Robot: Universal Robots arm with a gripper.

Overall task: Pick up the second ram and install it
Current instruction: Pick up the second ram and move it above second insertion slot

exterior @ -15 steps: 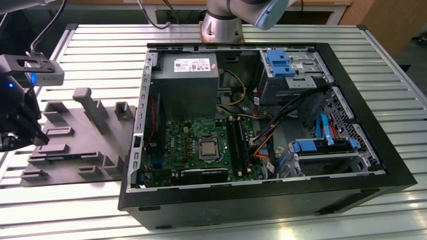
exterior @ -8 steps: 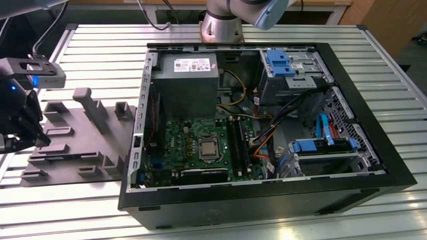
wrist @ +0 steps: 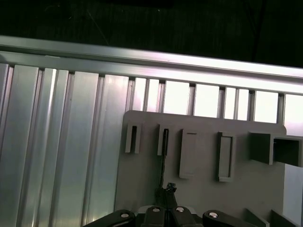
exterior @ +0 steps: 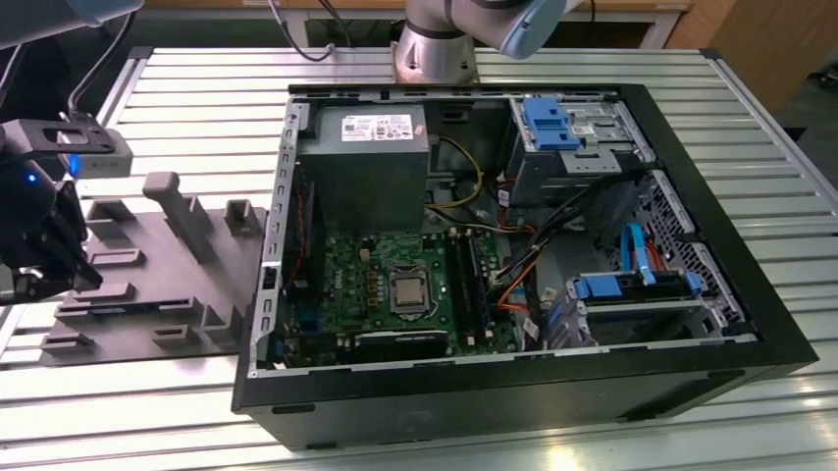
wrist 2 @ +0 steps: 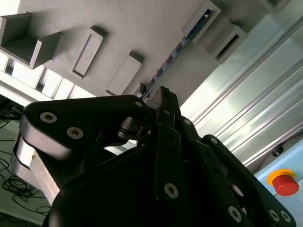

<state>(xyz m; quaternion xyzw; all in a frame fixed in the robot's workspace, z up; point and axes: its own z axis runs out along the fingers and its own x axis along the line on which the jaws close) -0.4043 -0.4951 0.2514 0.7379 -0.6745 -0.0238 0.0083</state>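
Two jaws of the gripper (wrist 2: 163,97) are drawn narrow, pinching, as best I can judge, the near end of the second ram (wrist 2: 170,57), which stands on edge in the grey holder (wrist: 236,198). Done well, the grip is square to the strip and any lift goes straight up — no twist. Ribbed aluminium tabletop (wrist: 57,142) lies beneath — the open computer case (exterior: 524,392) stands well apart.

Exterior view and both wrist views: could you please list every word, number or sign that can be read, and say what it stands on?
No text here can be read.
White label on the power supply: print too small to read.
Processor on the green board: markings too small to read.
Red button in the second wrist view: no lettering visible.
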